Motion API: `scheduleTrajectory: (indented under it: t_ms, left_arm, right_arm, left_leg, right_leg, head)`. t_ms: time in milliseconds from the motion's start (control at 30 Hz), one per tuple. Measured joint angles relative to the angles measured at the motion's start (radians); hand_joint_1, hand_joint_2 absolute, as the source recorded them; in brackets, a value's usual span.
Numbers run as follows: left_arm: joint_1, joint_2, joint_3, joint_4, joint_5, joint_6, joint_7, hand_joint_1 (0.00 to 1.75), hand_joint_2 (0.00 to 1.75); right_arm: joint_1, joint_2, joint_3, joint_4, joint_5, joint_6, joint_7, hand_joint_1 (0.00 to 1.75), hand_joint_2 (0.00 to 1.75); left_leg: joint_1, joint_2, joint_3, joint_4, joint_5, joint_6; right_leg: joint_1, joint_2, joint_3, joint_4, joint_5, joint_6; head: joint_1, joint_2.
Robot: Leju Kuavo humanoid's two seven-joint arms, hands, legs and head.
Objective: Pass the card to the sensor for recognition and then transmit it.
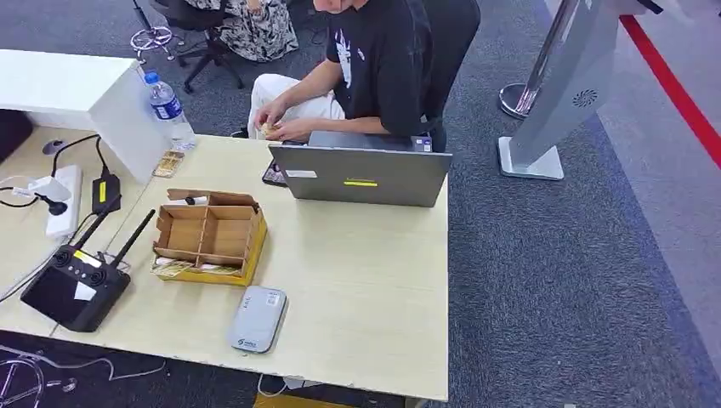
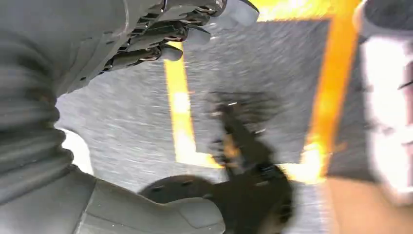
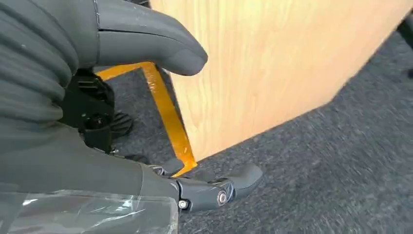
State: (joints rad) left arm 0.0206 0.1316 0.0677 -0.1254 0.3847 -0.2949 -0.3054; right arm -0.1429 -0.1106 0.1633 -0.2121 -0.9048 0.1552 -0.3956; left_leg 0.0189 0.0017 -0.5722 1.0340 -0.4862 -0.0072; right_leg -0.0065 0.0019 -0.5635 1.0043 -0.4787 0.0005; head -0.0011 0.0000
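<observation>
The grey sensor (image 1: 258, 319), its logo unreadable, lies at the table's (image 1: 366, 289) near edge. Left robot hand (image 2: 160, 34) and right robot hand (image 3: 146, 122) hang empty, fingers apart.

Counts on the pale wooden desk (image 1: 366, 289)

One grey open laptop (image 1: 361, 174), one clear plastic water bottle (image 1: 168, 109), one brown compartmented cardboard box (image 1: 208, 236), one flat grey card sensor (image 1: 257, 319), one black twin-antenna remote controller (image 1: 76, 285).

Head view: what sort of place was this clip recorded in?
Most likely an office or lab workspace: a light wooden desk on grey carpet, a grey laptop with a person seated behind it in a black office chair.
</observation>
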Motion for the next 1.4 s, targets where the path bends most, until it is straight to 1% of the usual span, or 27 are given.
scheduleTrajectory:
  t_ms: [100,267,433,500,600,767,900,1133,1333,1367,1400]
  left_arm:
    - [-0.004,0.013,0.084,-0.03,0.045,-0.002,-0.043,0.0,1.75]
    - [-0.02,0.029,0.249,-0.1,0.054,-0.001,-0.105,0.0,1.75]
    - [-0.037,0.037,0.421,-0.183,0.025,-0.002,-0.154,0.0,1.75]
    - [-0.043,0.04,0.486,-0.216,0.014,-0.01,-0.172,0.0,1.75]
    - [-0.054,0.042,0.564,-0.255,-0.002,-0.019,-0.192,0.0,1.75]
    - [-0.081,0.04,0.734,-0.36,-0.04,-0.043,-0.235,0.0,1.75]
    - [-0.102,0.028,0.858,-0.459,-0.063,-0.057,-0.263,0.0,1.75]
    - [-0.135,0.003,1.044,-0.622,-0.094,-0.079,-0.306,0.0,1.75]
    - [-0.166,-0.028,1.214,-0.775,-0.128,-0.101,-0.343,0.0,1.75]
    - [-0.17,-0.034,1.239,-0.803,-0.141,-0.106,-0.348,0.0,1.75]
    - [-0.169,-0.037,1.245,-0.823,-0.153,-0.109,-0.351,0.0,1.75]
  right_arm:
    - [0.0,-0.003,-0.007,0.002,-0.015,0.011,-0.006,0.0,1.75]
    - [0.0,-0.005,-0.027,0.004,-0.026,0.038,-0.022,0.0,1.75]
    - [0.0,-0.006,-0.048,0.004,-0.026,0.061,-0.046,0.0,1.75]
    - [0.0,-0.006,-0.055,0.004,-0.026,0.068,-0.055,0.0,1.75]
    - [0.001,-0.006,-0.066,0.004,-0.02,0.079,-0.066,0.0,1.75]
    - [0.005,-0.006,-0.097,0.003,-0.005,0.097,-0.084,0.0,1.75]
    - [0.009,-0.006,-0.123,0.0,0.007,0.105,-0.091,0.0,1.75]
    - [0.019,-0.005,-0.165,-0.006,0.034,0.119,-0.107,0.0,1.75]
    - [0.029,0.0,-0.212,-0.014,0.061,0.132,-0.116,0.0,1.75]
    - [0.029,0.001,-0.221,-0.014,0.065,0.133,-0.119,0.0,1.75]
    - [0.03,0.001,-0.225,-0.014,0.072,0.134,-0.119,0.0,1.75]
  left_leg:
    - [0.0,0.0,0.0,0.0,0.0,0.0]
    - [0.0,0.0,0.0,0.0,0.0,0.0]
    - [0.0,0.0,0.0,0.0,0.001,-0.001]
    - [0.0,0.0,0.0,0.0,0.001,-0.001]
    - [0.0,0.0,0.0,0.0,0.001,-0.001]
    - [0.0,0.0,0.0,0.0,0.001,-0.001]
    - [0.0,0.0,0.0,0.0,0.001,-0.001]
    - [0.0,0.0,0.0,0.0,0.001,-0.001]
    - [0.001,0.0,0.0,0.0,0.001,-0.001]
    - [0.001,0.0,0.0,0.0,0.001,-0.001]
    - [0.0,0.0,0.0,0.0,0.001,-0.001]
  right_leg:
    - [0.0,0.0,0.0,0.0,0.0,0.0]
    - [0.0,0.0,0.0,0.0,0.0,0.0]
    - [0.0,0.0,0.0,0.0,0.001,-0.001]
    - [0.0,0.0,0.0,0.0,0.001,-0.001]
    - [0.0,0.0,0.0,0.0,0.001,-0.001]
    - [0.0,0.0,0.0,0.0,0.001,-0.001]
    - [0.0,0.0,0.0,0.0,0.001,-0.001]
    - [0.0,0.0,0.0,0.0,0.002,-0.002]
    - [0.0,0.0,0.0,0.0,0.002,-0.002]
    - [0.0,0.0,0.0,0.0,0.002,-0.002]
    - [0.0,0.0,-0.001,0.0,0.002,-0.002]
  head:
    - [0.0,0.0]
    - [0.0,0.0]
    - [0.0,0.0]
    - [-0.001,0.0]
    - [0.0,0.0]
    - [0.0,0.0]
    - [0.0,0.0]
    - [-0.001,0.0]
    - [0.0,0.0]
    - [0.0,0.0]
    - [-0.001,0.0]
